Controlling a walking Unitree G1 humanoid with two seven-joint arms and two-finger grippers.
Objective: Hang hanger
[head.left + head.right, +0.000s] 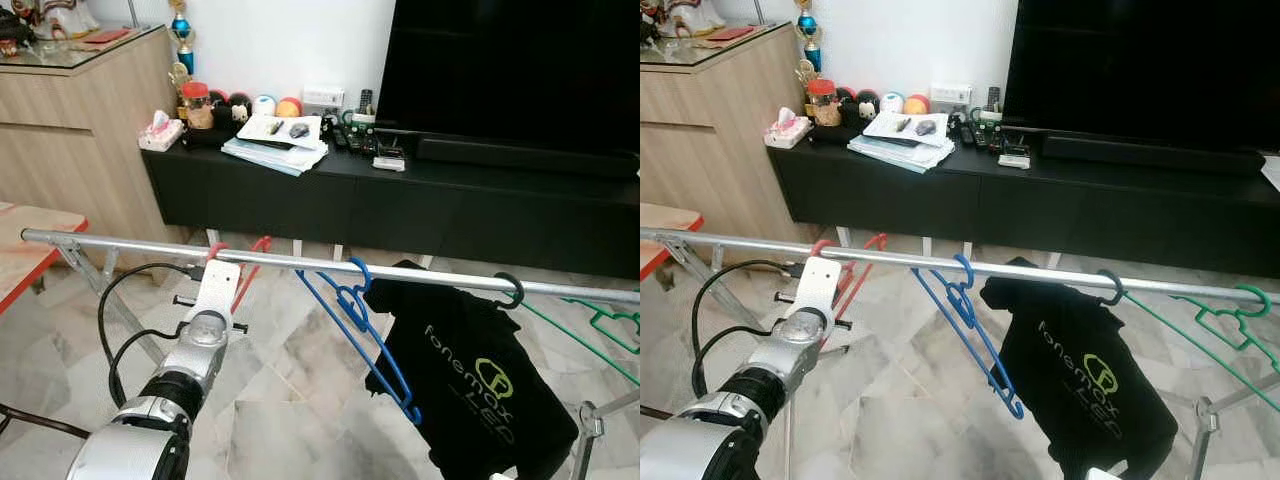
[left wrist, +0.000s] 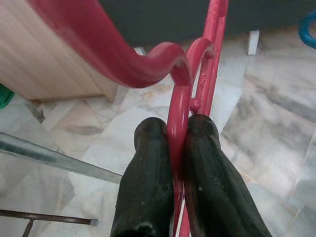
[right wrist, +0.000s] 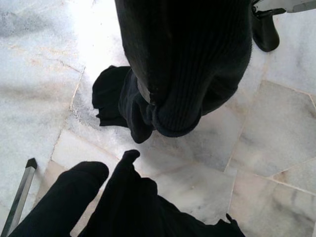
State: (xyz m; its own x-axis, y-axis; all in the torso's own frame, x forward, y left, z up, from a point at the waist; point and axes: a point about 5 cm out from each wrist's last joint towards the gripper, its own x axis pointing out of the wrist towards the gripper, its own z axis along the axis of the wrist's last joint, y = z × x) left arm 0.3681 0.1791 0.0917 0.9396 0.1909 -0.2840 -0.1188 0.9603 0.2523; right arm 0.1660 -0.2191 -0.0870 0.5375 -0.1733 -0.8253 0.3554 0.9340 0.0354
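A red hanger [image 1: 243,272] is at the left part of the silver rail [image 1: 300,262], its hook [image 1: 217,247] at the bar. My left gripper [image 2: 177,129] is shut on the hanger's thin red stem [image 2: 176,113], just below the hook's curve, with the rail [image 2: 54,159] passing close beside the fingers. My left arm [image 1: 205,335] reaches forward to the rail. My right gripper [image 3: 111,170] is low over the marble floor, under the hem of a hanging black T-shirt [image 3: 187,64], with dark cloth around it.
A blue hanger [image 1: 360,320], the black T-shirt [image 1: 470,380] on a black hook and a green hanger [image 1: 600,330] also hang on the rail. Behind stand a black TV console [image 1: 400,190] with clutter, a TV [image 1: 520,70] and a wooden cabinet [image 1: 70,140].
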